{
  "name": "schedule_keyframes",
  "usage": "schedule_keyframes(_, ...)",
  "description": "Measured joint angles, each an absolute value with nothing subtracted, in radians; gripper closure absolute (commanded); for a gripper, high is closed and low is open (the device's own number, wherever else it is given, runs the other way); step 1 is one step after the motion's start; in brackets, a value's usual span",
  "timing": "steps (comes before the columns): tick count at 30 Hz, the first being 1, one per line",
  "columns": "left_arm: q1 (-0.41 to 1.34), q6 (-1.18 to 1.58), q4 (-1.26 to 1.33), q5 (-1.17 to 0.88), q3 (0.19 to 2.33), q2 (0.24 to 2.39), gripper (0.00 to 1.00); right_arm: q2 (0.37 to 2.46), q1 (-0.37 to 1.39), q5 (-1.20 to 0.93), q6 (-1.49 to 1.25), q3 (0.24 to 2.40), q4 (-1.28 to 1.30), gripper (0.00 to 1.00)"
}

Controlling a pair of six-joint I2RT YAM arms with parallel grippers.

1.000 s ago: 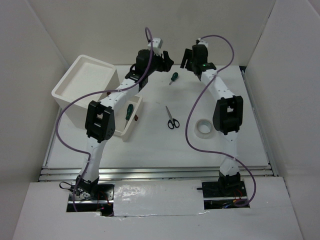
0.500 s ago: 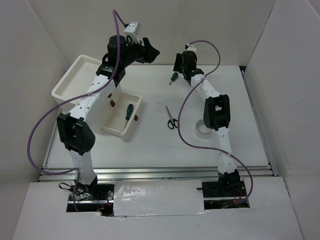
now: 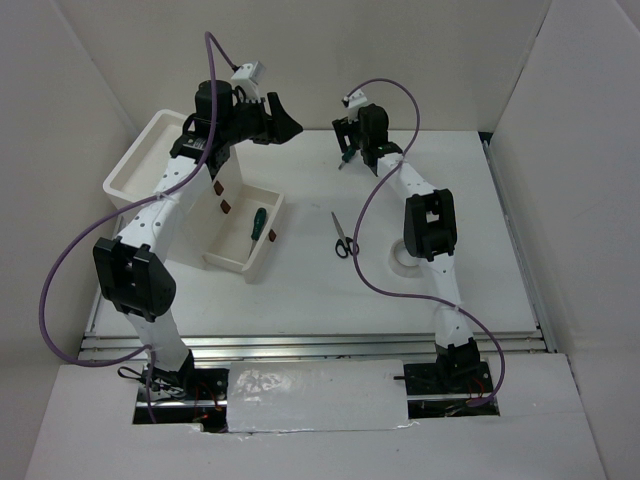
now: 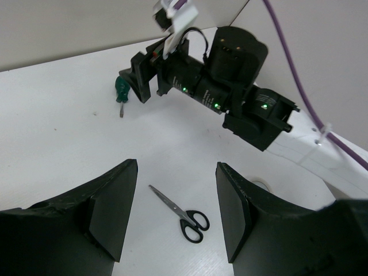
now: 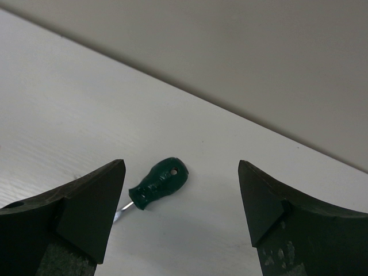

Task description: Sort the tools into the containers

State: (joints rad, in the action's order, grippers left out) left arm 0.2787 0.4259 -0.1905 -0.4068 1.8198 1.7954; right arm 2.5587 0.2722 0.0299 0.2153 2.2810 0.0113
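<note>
The short green-handled screwdriver (image 5: 158, 184) lies on the table near the back wall, below and between the fingers of my open right gripper (image 5: 181, 168), which hangs over it (image 3: 345, 140) without touching. The black-handled scissors (image 3: 344, 238) lie mid-table and also show between the fingers of my open, empty left gripper (image 4: 176, 172). That gripper is raised high at the back left (image 3: 278, 122). The longer screwdriver (image 3: 257, 222) lies in a pulled-out white drawer (image 3: 232, 258). The white tape roll (image 3: 403, 260) is partly hidden behind my right arm.
The white cabinet (image 3: 150, 165) stands at the back left, with small dark red-brown drawer handles (image 3: 225, 207) facing the table. Purple cables loop from both arms. White walls enclose the table on three sides.
My left arm has swung back and to the left, away from the drawer. My right gripper has moved left over the short screwdriver and its jaws have spread wider.
</note>
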Motion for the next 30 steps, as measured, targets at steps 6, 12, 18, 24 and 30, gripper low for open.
schedule_keyframes(6,0.255,0.449,-0.194,-0.44,1.781,1.737,0.3,2.573,0.257,-0.041,0.429,2.245,-0.01,0.06)
schedule_keyframes(12,0.231,0.461,-0.203,-0.452,1.737,1.711,0.3,2.63,0.25,-0.047,0.587,2.282,-0.081,0.11)
schedule_keyframes(18,0.211,0.479,-0.211,-0.456,1.722,1.711,0.3,2.677,0.249,-0.073,0.71,2.288,-0.131,0.12)
schedule_keyframes(24,0.196,0.497,-0.211,-0.472,1.721,1.71,0.3,2.702,0.247,-0.108,0.825,2.291,-0.172,0.15)
schedule_keyframes(30,0.185,0.5,-0.212,-0.477,1.71,1.701,0.3,2.697,0.241,-0.211,0.892,2.24,-0.181,0.18)
